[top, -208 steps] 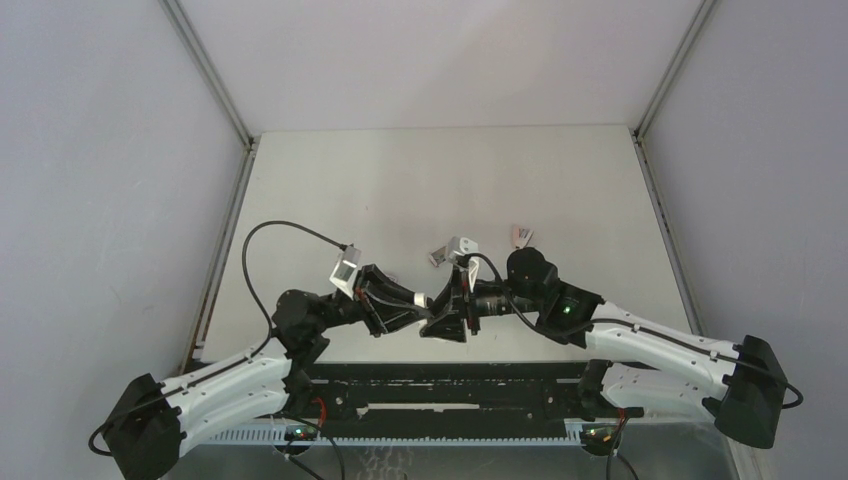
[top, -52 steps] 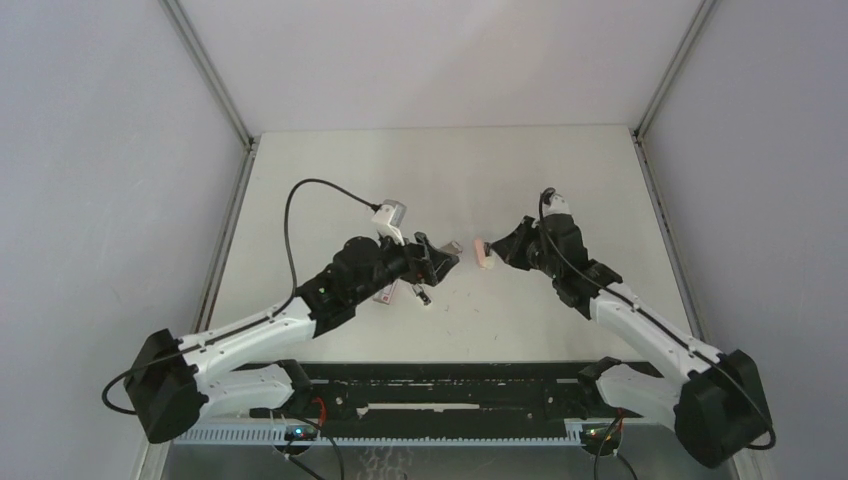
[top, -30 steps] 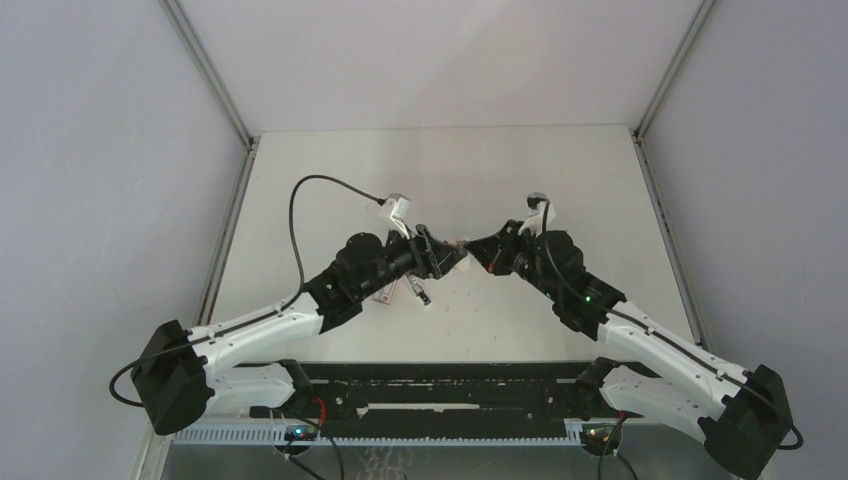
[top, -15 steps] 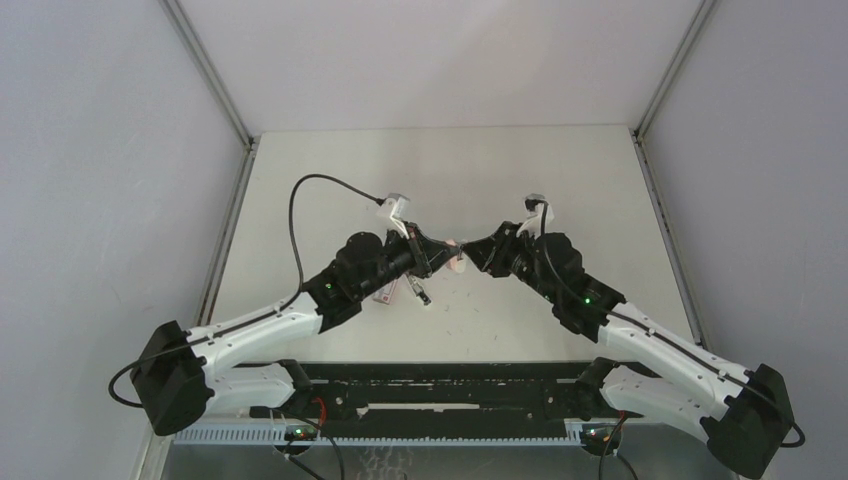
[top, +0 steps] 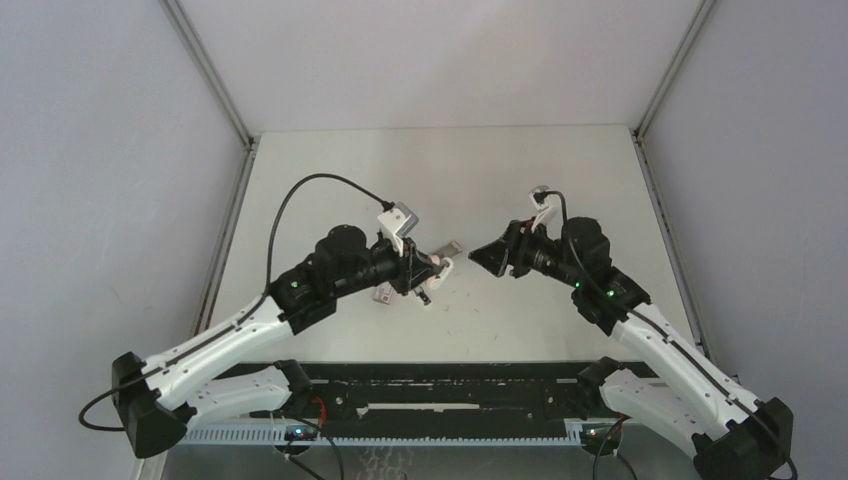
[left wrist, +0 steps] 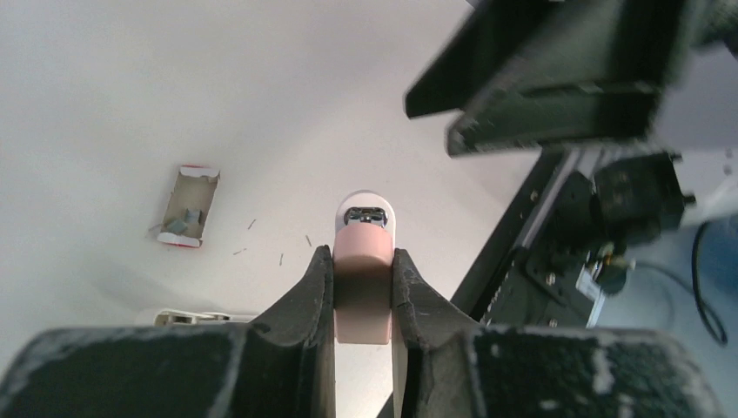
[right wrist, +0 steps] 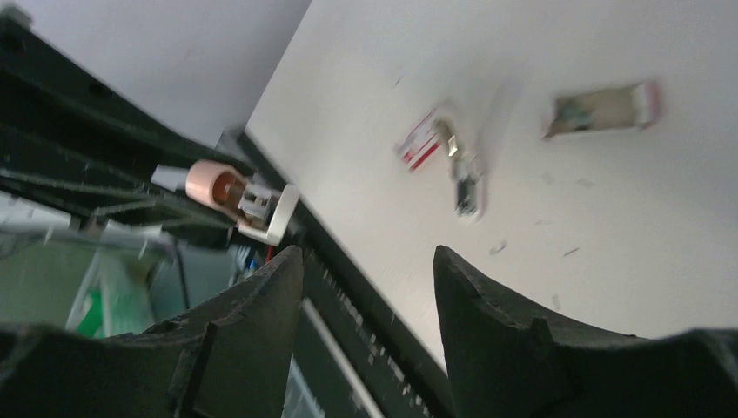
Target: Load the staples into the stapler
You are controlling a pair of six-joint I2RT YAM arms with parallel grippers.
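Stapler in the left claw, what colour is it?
The stapler is pale pink; left wrist view.

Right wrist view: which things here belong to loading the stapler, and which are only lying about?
For the job: pink stapler; open staple box with staples inside.
Lying about: red-and-white sleeve; scattered loose staples; a blurred metal piece, unclear what.

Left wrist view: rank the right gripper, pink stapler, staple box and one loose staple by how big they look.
1. right gripper, largest, though close to the lens
2. pink stapler, also close
3. staple box, farther away
4. loose staple, smallest
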